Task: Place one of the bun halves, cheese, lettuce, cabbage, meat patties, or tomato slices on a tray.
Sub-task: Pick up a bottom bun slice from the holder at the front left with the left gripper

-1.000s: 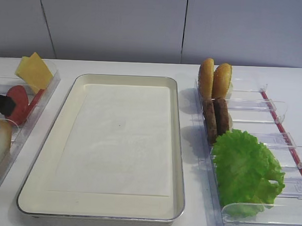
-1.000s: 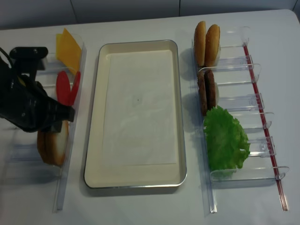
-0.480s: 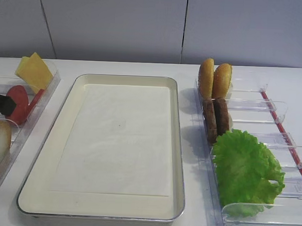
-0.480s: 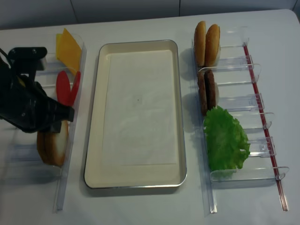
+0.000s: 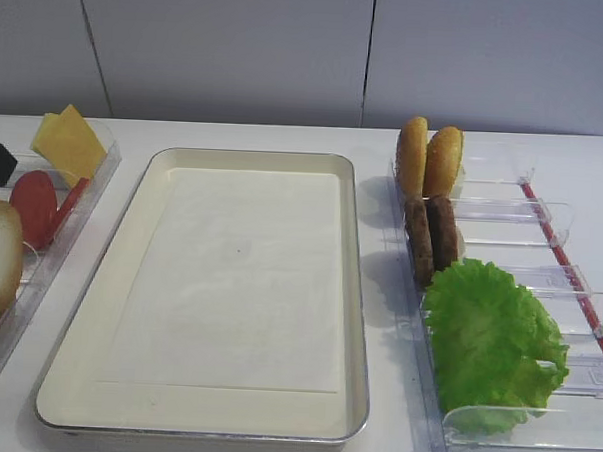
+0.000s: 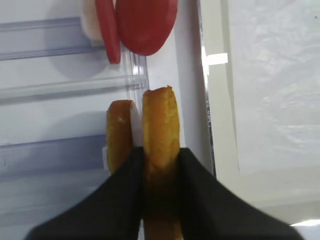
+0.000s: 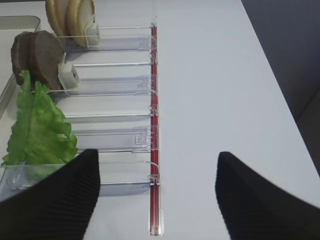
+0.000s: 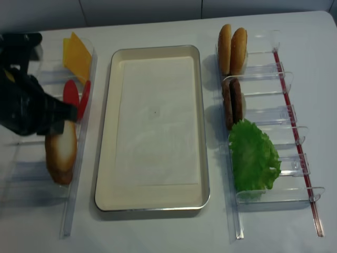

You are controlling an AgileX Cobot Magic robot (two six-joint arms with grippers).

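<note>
White worktop, grey wall behind. At left of frame, left hand (image 6: 160, 165) is clamped on a bun half (image 8: 61, 148), which has risen from its bin since a second ago. Tray (image 8: 108, 158) bare, so transfer comes next. Right hand (image 7: 157, 192) apart, idle.

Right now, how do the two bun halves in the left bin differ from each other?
The gripped bun half sits between the shut fingers of the left gripper; the other bun half stands free beside it. The gripped bun half reaches further toward the tomato slices; the other stops shorter. Both stand on edge with golden-brown rims.
</note>
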